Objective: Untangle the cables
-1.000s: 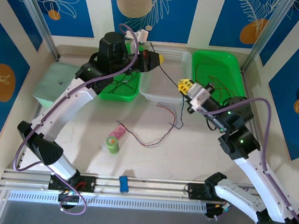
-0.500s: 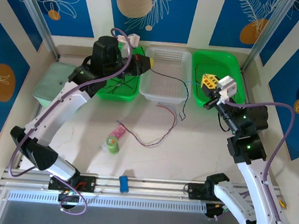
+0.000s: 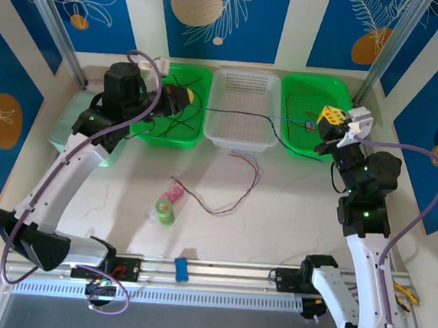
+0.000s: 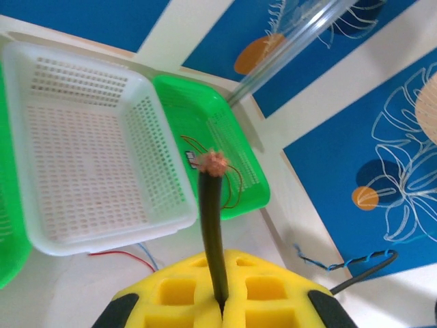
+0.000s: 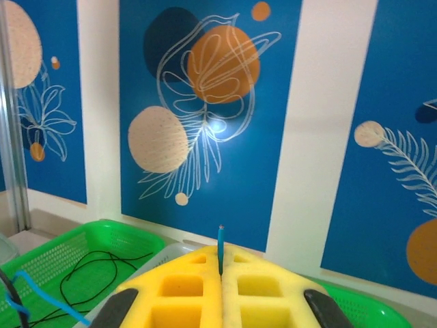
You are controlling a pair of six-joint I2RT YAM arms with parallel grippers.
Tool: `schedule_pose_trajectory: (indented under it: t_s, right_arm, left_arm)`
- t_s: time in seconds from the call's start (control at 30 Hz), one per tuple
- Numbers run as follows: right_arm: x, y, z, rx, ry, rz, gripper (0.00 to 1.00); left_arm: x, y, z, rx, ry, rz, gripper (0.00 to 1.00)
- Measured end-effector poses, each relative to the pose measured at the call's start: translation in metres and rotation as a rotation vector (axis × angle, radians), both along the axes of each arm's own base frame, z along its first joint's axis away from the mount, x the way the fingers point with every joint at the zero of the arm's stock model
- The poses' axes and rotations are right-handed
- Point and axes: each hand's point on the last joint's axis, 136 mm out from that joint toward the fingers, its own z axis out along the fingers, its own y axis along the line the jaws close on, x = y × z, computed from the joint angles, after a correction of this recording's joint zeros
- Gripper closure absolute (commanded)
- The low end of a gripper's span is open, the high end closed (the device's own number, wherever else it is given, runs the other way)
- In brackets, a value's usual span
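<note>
My left gripper [image 4: 222,309] is clamped tight on a black cable [image 4: 210,225] (its bare copper end pokes out past the pads). My right gripper [image 5: 220,272] is pinched closed on a thin blue-grey cable [image 5: 220,242]. Between the two, the strands stretch across the white basket [image 3: 240,141]. I judge this the pulling-apart step. Next calls for spreading wider until they slip free where they seem to meet, nearer my right gripper. A red cable [image 3: 243,193] lies on the table, back toward my bases.
</note>
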Motion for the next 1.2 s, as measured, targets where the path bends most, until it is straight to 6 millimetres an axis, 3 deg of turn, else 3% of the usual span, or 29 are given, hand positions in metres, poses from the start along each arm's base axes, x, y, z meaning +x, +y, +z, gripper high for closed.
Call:
schedule_pose_trajectory:
  t_s: [0.17, 0.4, 0.77, 1.0, 1.2]
  right_arm:
    - [0.002, -0.025, -0.001, 0.027, 0.012, -0.082, 1.0]
    - [0.001, -0.053, -0.003, 0.065, 0.028, -0.168, 1.0]
    - [-0.006, -0.077, -0.004, 0.094, 0.04, -0.243, 1.0]
    - [-0.007, -0.092, -0.006, 0.108, 0.047, -0.309, 1.0]
    - [-0.012, -0.105, -0.006, 0.122, 0.04, -0.386, 1.0]
  left_arm:
    - [0.009, 0.037, -0.012, 0.001, 0.037, 0.076, 1.0]
    - [0.015, 0.076, -0.015, -0.004, 0.051, 0.149, 1.0]
    - [0.02, 0.129, -0.03, 0.013, 0.092, 0.265, 1.0]
    - [0.018, 0.174, -0.044, -0.005, 0.124, 0.394, 1.0]
    - [0.008, 0.191, -0.043, -0.014, 0.11, 0.464, 1.0]
